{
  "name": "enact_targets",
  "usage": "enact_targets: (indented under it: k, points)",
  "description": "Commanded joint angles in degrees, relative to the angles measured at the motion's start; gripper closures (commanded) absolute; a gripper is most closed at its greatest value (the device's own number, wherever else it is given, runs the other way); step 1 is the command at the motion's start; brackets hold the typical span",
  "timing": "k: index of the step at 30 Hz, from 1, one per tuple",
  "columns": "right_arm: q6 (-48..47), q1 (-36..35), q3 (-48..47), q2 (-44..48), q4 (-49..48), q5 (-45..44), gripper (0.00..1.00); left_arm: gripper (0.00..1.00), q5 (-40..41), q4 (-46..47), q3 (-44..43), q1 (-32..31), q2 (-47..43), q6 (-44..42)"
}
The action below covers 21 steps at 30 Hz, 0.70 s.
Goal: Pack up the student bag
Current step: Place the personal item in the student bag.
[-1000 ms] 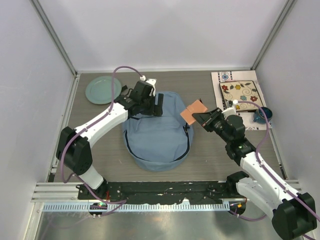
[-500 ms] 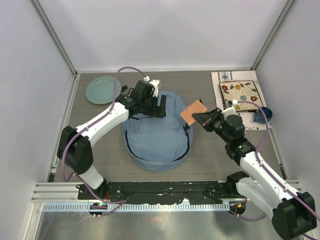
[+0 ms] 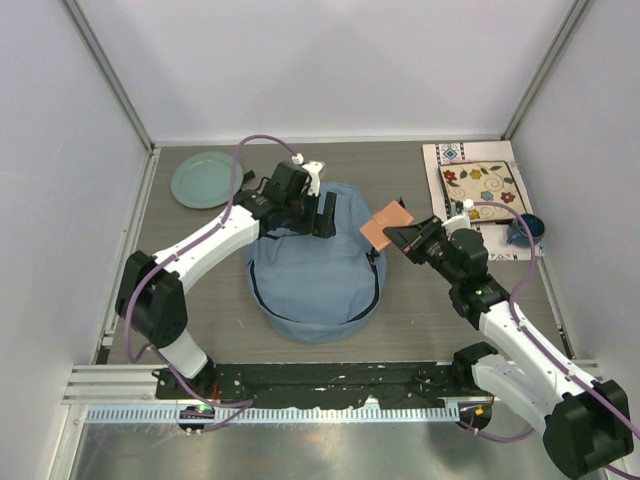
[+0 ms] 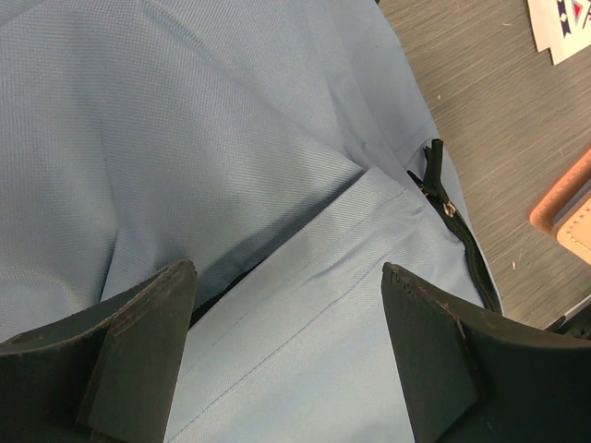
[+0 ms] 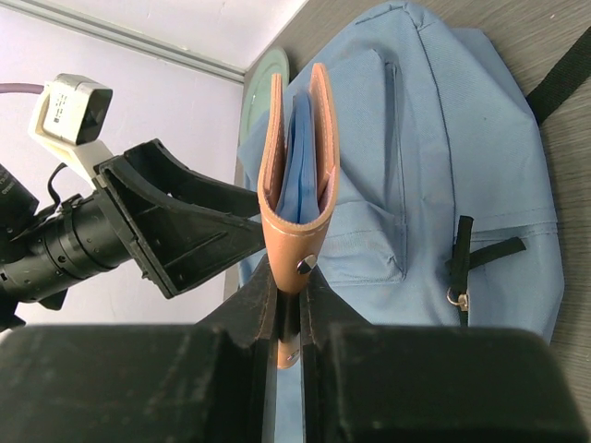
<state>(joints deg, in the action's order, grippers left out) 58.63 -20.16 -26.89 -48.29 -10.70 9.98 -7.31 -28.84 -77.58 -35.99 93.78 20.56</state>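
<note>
Blue bag (image 3: 318, 275) lying in the middle of the table (image 3: 215, 310), left gripper (image 4: 288, 314) just above its top end, fingers wide apart, right gripper (image 5: 290, 309) beside the bag, fingers pinching a tan wallet (image 5: 297, 148) on edge

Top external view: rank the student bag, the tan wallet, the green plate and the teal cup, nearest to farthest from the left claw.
1. Student bag, directly beneath the left claw.
2. Tan wallet, to its right, held in the right claw.
3. Green plate, back left.
4. Teal cup, far right.
</note>
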Motion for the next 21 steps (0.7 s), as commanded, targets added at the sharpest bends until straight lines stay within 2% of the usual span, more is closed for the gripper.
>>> enact_targets:
  k: [1,10,13,17,21]
  points:
    - [-0.1,-0.1,-1.8,0.0,-3.5,0.0,0.99,0.16,0.5,1.9,0.5,-0.1,1.3,-0.6]
    - [0.2,-0.1,-1.7,-0.8,-4.2,0.3,0.99,0.19,-1.7,0.5,2.1,-0.1,0.8,-1.3]
    - [0.2,-0.1,-1.7,-1.1,-4.2,0.5,0.99,0.25,-2.9,0.5,3.5,-0.2,-0.6,-1.4]
    - [0.3,-0.1,-1.6,-1.4,-4.4,0.4,0.99,0.42,-5.3,1.3,5.9,-0.3,-3.4,-0.3]
    - [0.3,-0.1,-1.4,-1.6,-4.7,0.7,0.99,0.49,-7.2,1.7,9.1,-0.6,-6.2,0.6]
